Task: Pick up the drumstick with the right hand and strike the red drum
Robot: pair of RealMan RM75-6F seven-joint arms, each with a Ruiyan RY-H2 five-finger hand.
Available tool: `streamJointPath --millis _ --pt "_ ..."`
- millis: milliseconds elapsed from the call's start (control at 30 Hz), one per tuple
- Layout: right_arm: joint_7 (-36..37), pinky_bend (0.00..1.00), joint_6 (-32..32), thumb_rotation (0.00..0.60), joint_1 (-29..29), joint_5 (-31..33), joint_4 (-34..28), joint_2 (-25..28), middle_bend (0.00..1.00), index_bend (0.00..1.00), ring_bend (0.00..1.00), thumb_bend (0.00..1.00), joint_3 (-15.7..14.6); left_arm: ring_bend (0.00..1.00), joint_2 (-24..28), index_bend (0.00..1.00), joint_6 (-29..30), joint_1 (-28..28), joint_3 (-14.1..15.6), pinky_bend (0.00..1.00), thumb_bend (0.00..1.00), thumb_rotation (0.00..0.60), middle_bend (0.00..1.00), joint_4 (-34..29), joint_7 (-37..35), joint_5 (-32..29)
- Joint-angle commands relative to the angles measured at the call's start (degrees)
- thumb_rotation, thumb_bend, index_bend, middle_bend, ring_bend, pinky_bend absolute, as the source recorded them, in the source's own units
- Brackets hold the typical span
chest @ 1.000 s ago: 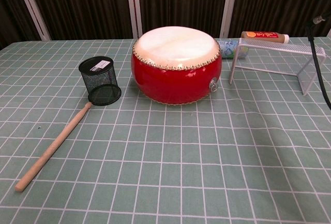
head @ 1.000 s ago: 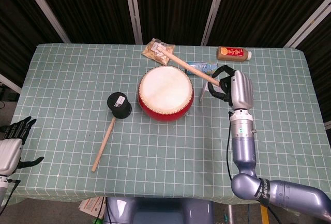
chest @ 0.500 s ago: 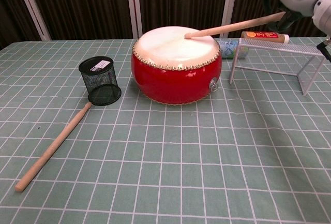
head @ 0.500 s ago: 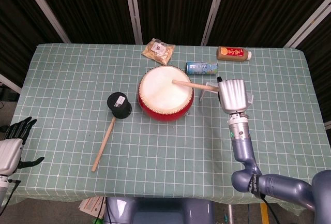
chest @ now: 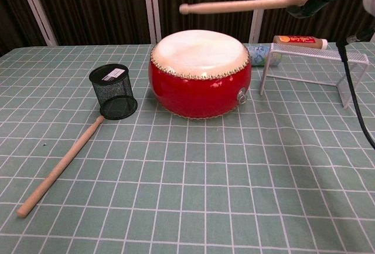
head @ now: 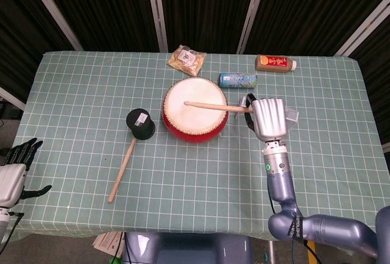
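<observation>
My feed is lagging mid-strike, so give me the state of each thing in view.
right hand: holds the drumstick
drumstick: raised, level above the drumhead, not touching
red drum: upright on the table
second drumstick: lying flat, its tip at the mesh cup
mesh cup: upside down
left hand: holds nothing, at table edge

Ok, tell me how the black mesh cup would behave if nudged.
The black mesh cup looks like thin wire mesh, so probably light and easily slid. Standing upside down on cloth, it may tip, then likely roll, being round.
</observation>
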Motion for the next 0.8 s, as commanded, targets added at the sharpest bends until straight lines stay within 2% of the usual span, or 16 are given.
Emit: streamJointPath --millis 33,200,367,500,667,800 --pt "5.0 0.99 1.1 0.600 -4.8 -1.1 -6.9 4.7 1.00 0.90 1.00 0.65 -0.8 0.00 0.1 0.00 0.0 0.0 0.0 0.01 0.00 0.600 0.00 0.0 -0.2 -0.1" --pt "12.3 0.99 0.3 0.600 -11.0 -6.7 -10.4 10.0 1.00 0.90 1.00 0.65 -7.0 0.00 0.1 0.00 0.1 0.1 0.1 0.01 0.00 0.600 0.00 -0.1 -0.4 0.2" --pt "17.4 0.99 -0.3 0.600 -16.0 -11.6 -8.7 12.7 1.00 0.90 1.00 0.65 -13.0 0.00 0.0 0.00 0.2 0.1 0.2 0.01 0.00 0.600 0.00 0.0 0.1 0.5" --pt "19.0 0.99 -0.7 0.600 -18.4 -12.6 -5.2 11.9 1.00 0.90 1.00 0.65 -15.4 0.00 -0.2 0.00 0.4 0.1 0.3 0.01 0.00 0.600 0.00 0.0 1.0 0.7" --pt "20.8 0.99 -2.0 0.600 -19.9 -11.1 -1.5 9.6 1.00 0.90 1.00 0.65 -16.0 0.00 -0.4 0.00 1.1 0.3 0.3 0.01 0.00 0.600 0.00 0.1 1.6 0.9" --pt "18.9 0.99 -3.9 0.600 -20.3 -9.6 3.0 7.1 1.00 0.90 1.00 0.65 -16.4 0.00 -0.7 0.00 1.5 0.5 0.2 0.01 0.00 0.600 0.00 0.2 1.6 1.0"
